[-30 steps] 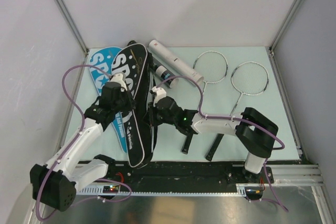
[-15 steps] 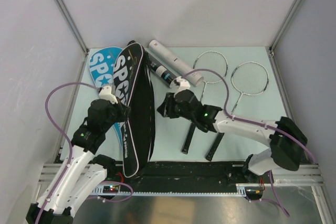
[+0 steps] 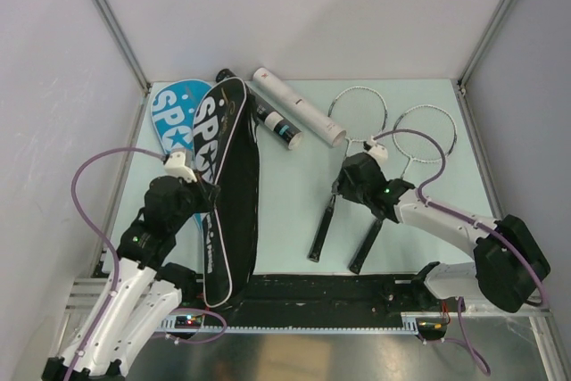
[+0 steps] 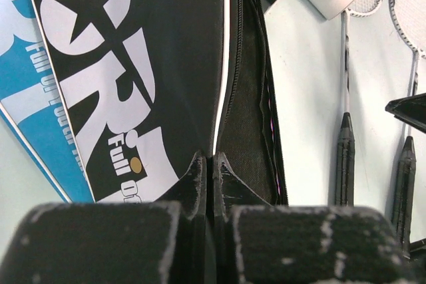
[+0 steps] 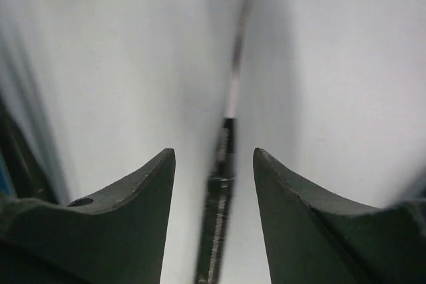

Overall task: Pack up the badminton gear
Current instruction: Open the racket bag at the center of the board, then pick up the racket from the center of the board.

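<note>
A black SPORT bag [image 3: 227, 185] lies lengthwise on the mat, overlapping a blue bag [image 3: 168, 113]. My left gripper [image 3: 207, 192] is shut on the black bag's open zip edge [image 4: 223, 118], about halfway along its length. Two thin rackets lie to the right, heads at the far side, black handles towards me. My right gripper [image 3: 341, 187] hovers open over the left racket [image 3: 323, 225]. In the blurred right wrist view that racket's handle [image 5: 223, 164] runs between the spread fingers, untouched. The second racket [image 3: 368, 240] lies just right of it. A white tube [image 3: 299, 106] and a black tube [image 3: 278, 127] lie at the back.
Metal frame posts and grey walls close in the mat on the left, right and back. A black strip [image 3: 357, 287] runs along the near edge by the arm bases. Purple cables loop off both arms.
My right gripper has left the black bag, swung right to the left racket and opened. My left arm has drawn back towards me, and the black bag has shifted with it.
</note>
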Tool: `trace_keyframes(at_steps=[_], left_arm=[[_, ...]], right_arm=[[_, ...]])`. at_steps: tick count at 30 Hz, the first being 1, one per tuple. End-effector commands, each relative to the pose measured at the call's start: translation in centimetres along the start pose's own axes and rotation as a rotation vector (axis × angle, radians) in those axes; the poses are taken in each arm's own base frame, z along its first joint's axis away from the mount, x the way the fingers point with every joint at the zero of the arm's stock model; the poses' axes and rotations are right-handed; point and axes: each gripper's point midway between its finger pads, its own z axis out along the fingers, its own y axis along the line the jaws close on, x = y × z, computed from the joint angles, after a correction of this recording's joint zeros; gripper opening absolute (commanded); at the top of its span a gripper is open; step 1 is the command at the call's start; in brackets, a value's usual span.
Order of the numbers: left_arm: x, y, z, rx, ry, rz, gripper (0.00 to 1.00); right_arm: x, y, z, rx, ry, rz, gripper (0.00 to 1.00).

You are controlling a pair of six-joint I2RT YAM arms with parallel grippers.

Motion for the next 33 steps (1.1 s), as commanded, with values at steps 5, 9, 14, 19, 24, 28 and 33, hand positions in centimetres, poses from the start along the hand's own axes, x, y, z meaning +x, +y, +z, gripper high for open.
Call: trace_keyframes(at_steps=[5,9,14,19,24,28,33], left_arm=[[-2.2,-1.3,-1.5,0.072,-0.107,0.025,0.0],[-2.2,-1.7,-1.7,0.094,-0.102,0.032,0.0],[-2.2,-2.1,-1.9,0.116,-0.099,0.033,0.0],[-2.1,-2.2,-1.9,0.123,-0.094,0.033,0.0],[-2.1,-2.2,-1.9,0.123,-0.097,0.034,0.0],[-2.1,-2.0,-1.9,0.112,-0.103,0.034,0.0],[-2.2,-1.7,-1.9,0.1,-0.105,0.033,0.0]], right_arm=[[-1.0,-10.0,-1.7,0.374,-0.016,0.237,0.6],[-0.3,-13.4,-3.9,0.523,-0.014,0.313,0.64],[0.8,-13.7,-5.0,0.527,0.017,0.349,0.64],[1.8,-14.2,-4.7,0.546,0.033,0.346,0.65],[3.4,-14.8,-3.5,0.565,0.061,0.357,0.65],[4.7,-15.1,-2.5,0.586,0.098,0.367,0.65],[6.2,-15.6,-1.4,0.612,0.152,0.355,0.62]])
